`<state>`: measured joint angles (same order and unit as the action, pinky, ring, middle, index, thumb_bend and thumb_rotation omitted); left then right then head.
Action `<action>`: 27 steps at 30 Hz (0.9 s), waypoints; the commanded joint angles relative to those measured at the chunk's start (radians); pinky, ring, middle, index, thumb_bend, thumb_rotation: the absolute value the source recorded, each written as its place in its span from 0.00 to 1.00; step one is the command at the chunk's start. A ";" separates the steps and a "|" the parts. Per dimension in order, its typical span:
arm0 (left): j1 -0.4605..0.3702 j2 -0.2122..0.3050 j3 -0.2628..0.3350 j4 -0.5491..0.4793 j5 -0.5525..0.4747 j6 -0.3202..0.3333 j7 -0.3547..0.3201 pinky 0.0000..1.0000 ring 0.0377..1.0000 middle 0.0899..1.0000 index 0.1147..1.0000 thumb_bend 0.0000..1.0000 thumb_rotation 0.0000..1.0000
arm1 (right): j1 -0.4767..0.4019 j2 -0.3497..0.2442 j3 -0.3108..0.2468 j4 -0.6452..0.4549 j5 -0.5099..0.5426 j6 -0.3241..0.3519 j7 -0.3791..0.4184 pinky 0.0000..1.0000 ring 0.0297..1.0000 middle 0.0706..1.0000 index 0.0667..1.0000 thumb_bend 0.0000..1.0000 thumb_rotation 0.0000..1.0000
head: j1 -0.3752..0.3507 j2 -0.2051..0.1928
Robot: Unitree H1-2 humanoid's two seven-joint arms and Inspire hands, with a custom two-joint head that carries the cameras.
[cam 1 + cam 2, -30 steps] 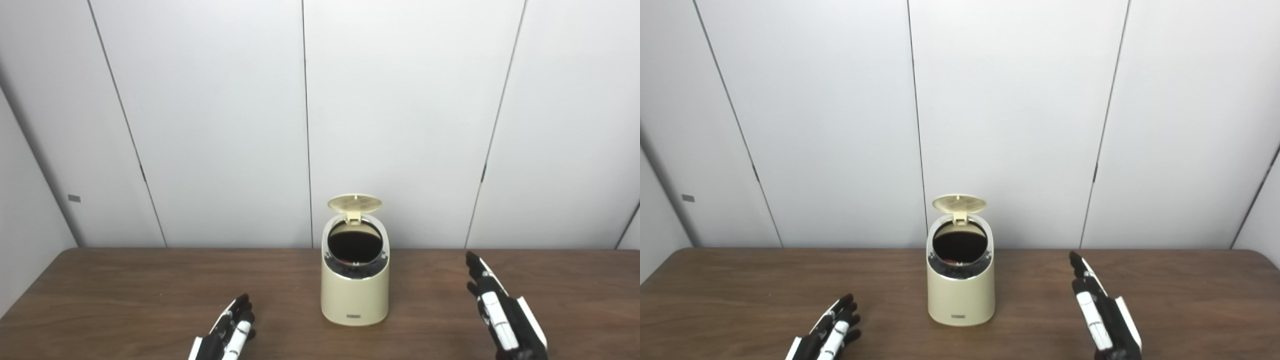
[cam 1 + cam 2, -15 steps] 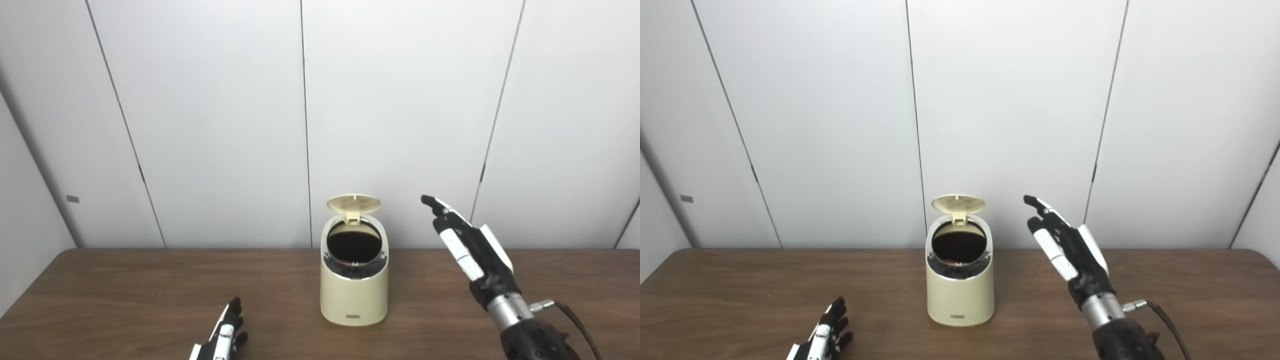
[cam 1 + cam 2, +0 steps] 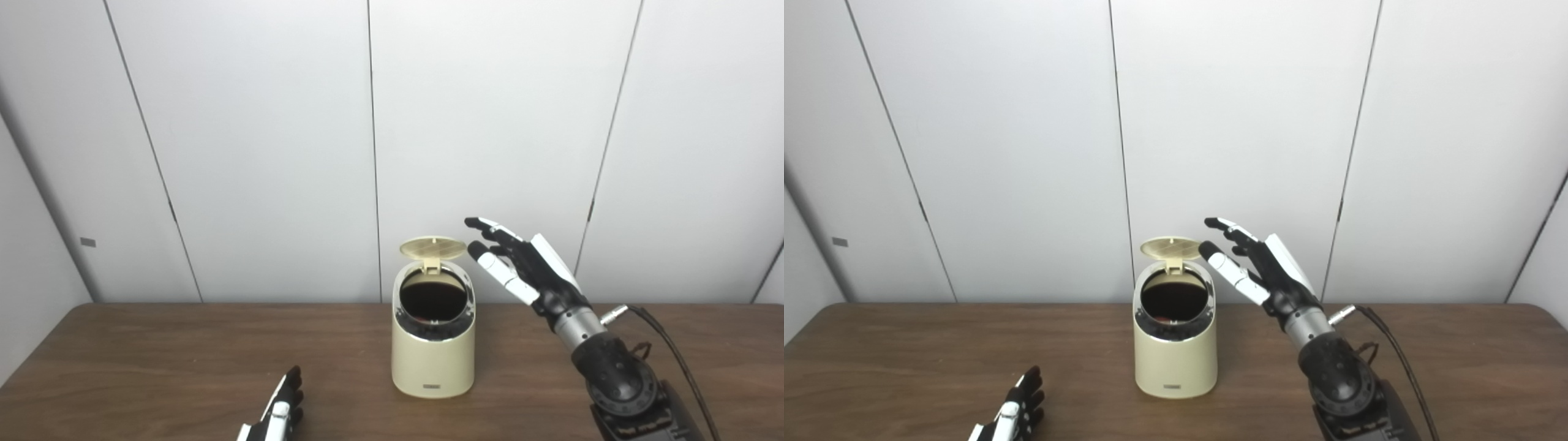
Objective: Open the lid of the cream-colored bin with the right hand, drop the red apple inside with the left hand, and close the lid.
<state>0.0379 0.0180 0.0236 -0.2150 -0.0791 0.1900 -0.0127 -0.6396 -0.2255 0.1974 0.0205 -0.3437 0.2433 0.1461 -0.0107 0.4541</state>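
The cream-colored bin (image 3: 433, 349) stood mid-table (image 3: 153, 355), its lid (image 3: 432, 247) tipped up at the back. The right hand (image 3: 520, 260) hung raised just beside the lid, fingers (image 3: 496, 269) spread and holding nothing, fingertips near its edge. The left hand (image 3: 278, 413) lay low, fingers extended, well apart from the bin.

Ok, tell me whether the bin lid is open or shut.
Open. The lid stands tipped back on its hinge above the bin, whose dark round mouth is exposed. The right hand hovers beside it, fingers apart.
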 commanded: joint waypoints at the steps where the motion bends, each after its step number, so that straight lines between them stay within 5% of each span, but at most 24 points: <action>1: 0.009 -0.001 -0.009 -0.013 -0.009 0.018 -0.013 1.00 1.00 1.00 1.00 0.50 1.00 | -0.065 -0.013 0.003 -0.012 -0.019 -0.002 0.010 0.91 0.96 0.96 0.86 0.50 0.98 | 0.000 0.000; 10: 0.007 -0.006 -0.021 -0.007 0.001 0.016 -0.010 1.00 1.00 1.00 1.00 0.51 1.00 | -0.093 -0.024 0.031 0.011 -0.056 0.015 0.070 0.94 1.00 0.99 0.86 0.48 0.92 | 0.005 0.003; 27: 0.001 -0.020 -0.031 -0.001 0.011 0.031 0.003 1.00 1.00 1.00 1.00 0.52 1.00 | -0.084 -0.071 0.089 0.079 -0.153 -0.111 0.072 0.98 1.00 1.00 0.75 0.58 0.92 | 0.027 0.000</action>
<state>0.0398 0.0071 0.0072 -0.2150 -0.0727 0.1935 -0.0043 -0.7039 -0.2854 0.2822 0.1291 -0.4906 0.1595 0.2133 0.0153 0.4540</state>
